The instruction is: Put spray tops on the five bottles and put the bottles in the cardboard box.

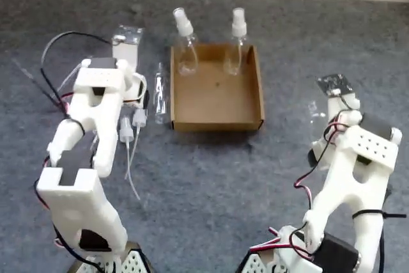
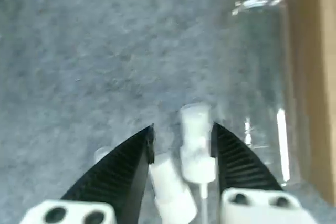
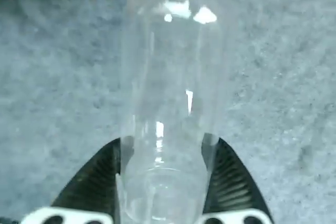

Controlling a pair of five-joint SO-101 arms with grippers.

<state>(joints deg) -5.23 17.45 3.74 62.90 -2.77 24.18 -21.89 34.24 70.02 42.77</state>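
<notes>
Your left gripper (image 2: 182, 137) has jaws spread around a spray top (image 2: 195, 129); your right gripper (image 3: 167, 148) is pinching a clear bottle (image 3: 168, 77) on the carpet (image 3: 52, 77).

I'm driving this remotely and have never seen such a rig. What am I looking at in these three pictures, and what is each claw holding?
These are two small white robot arms, the left arm and the right arm, on a grey surface. The wide picture comes from a fixed camera looking down; the other two come from a camera on each arm's wrist, looking along its black claw. In the middle sits the cardboard box, with a capped bottle and a second capped bottle standing at its far side. An uncapped bottle lies just outside the box, near two loose spray tops. The left gripper is open around one spray top. The right gripper is closed against both sides of a clear bottle.
</notes>
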